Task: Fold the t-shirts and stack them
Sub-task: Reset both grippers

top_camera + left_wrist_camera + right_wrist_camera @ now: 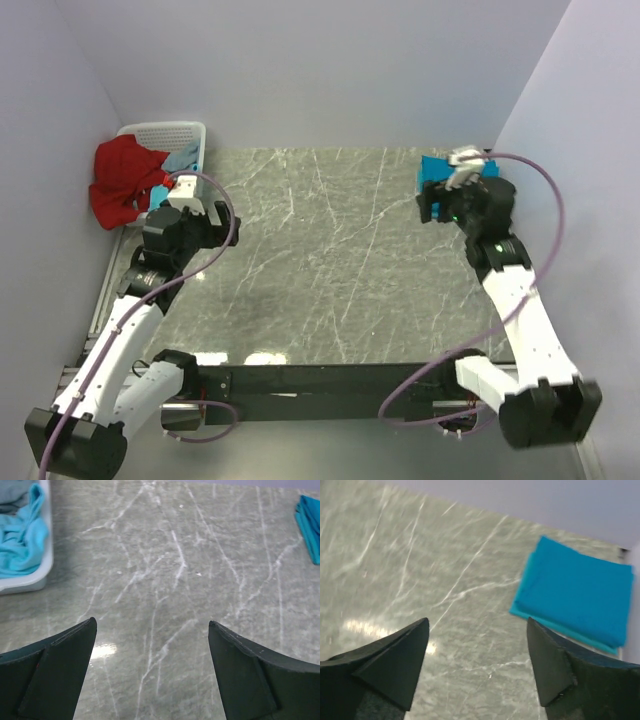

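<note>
Folded t-shirt (575,597) is laid flat at the far right corner of the table (320,260). Right gripper (477,625) is held just beside it over bare marble, fingers apart, nothing between them. Left gripper (152,625) is likewise spread wide and empty, near the far left corner. There a white basket (165,130) is filled with crumpled teal cloth (22,535); a red garment (125,180) is draped over its left rim.

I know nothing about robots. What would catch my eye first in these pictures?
Probably the bright red garment draped over the white basket at the far left corner of the grey marbled table, with pale blue cloth inside it. Next, the folded teal t-shirt lying neatly at the far right corner. Both the left gripper and right gripper hang open and empty above the tabletop.
</note>
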Motion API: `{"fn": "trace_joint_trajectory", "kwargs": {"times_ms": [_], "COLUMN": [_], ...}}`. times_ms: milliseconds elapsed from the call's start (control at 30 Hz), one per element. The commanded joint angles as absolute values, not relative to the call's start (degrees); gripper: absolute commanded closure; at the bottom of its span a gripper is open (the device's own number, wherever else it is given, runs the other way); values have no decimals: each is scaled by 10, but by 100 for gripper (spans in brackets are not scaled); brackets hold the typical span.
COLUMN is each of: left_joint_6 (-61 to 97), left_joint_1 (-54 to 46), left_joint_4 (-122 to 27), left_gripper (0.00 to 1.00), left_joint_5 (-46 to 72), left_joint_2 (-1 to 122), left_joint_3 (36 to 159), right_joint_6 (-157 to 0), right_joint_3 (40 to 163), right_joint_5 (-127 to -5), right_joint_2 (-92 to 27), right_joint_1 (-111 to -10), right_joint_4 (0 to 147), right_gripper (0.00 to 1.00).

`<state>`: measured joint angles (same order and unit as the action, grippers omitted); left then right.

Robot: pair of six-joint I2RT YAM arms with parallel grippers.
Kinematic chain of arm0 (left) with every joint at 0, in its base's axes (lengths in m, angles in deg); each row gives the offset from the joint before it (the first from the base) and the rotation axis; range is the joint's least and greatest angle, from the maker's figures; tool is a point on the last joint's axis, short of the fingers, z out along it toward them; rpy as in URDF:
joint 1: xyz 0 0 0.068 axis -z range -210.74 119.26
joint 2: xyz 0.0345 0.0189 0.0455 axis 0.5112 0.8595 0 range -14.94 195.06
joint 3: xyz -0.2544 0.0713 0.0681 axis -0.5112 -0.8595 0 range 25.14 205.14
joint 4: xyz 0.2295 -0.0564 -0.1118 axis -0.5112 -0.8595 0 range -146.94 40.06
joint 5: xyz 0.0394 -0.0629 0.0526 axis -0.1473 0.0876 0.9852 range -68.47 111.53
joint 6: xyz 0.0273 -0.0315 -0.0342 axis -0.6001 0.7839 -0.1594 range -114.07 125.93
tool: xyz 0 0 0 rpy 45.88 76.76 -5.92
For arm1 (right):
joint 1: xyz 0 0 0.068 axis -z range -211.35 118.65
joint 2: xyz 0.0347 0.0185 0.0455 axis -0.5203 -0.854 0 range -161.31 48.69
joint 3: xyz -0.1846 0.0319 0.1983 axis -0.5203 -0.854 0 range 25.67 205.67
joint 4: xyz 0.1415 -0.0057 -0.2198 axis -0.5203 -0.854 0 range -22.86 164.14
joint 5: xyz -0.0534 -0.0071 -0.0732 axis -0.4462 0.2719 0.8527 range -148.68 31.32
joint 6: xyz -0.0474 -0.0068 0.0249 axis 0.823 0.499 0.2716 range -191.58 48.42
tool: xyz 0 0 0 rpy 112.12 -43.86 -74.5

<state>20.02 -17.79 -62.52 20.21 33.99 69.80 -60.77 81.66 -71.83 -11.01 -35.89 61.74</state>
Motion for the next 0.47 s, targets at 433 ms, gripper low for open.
{"fn": "trace_joint_trajectory", "kwargs": {"times_ms": [433], "left_joint_6": [196], "left_joint_1": [-182], "left_joint_4": [-604], "left_gripper": [1], "left_joint_5": [246], "left_joint_2": [270], "left_joint_3": [657], "right_joint_6": [-751], "right_joint_3": [718], "right_joint_5": [-604], "right_joint_2": [20], "right_joint_1": [-285], "right_joint_4": [706], "right_gripper": [15]}}
